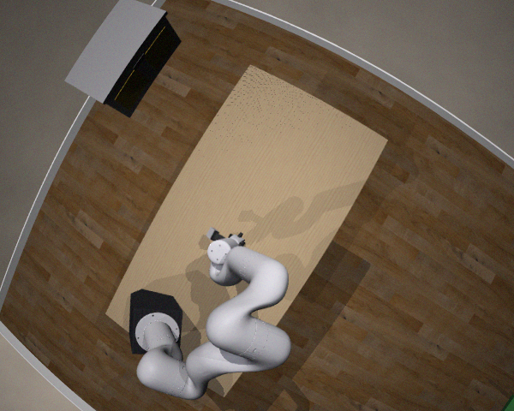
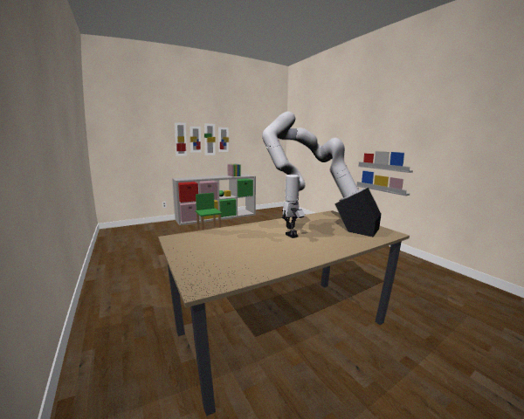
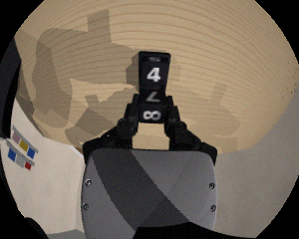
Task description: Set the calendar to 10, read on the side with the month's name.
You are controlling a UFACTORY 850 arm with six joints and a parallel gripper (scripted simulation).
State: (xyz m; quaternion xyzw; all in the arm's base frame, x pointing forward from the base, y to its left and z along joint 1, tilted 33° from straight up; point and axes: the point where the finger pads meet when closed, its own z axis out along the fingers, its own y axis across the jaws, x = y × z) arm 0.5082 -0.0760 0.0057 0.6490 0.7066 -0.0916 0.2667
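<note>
calendar cube (image 3: 151, 119) is clamped between your gripper (image 3: 151, 121) fingertips, jaws roughly a third open and stopped on it. the face toward the wrist camera reads 8, with another digit face above it that looks like a 7, hard to be sure. a second cube (image 3: 153, 75) sits just beyond the held one, showing a 4 upright to the wrist camera. it looks to be resting on the table (image 2: 235, 265); whether the two cubes touch, you cannot tell from this angle.

in the exterior view your gripper (image 2: 291, 225) points straight down, close over a small dark object (image 2: 292, 233) on the worktop. that spot is about midway between the long edges of the table, toward the corner where the black arm base (image 2: 359, 216) stands. the tray and month plate are not made out in any view; the top view has the arm (image 1: 244, 300) covering the spot.

arm shadow falls across the worktop beside the cubes.
</note>
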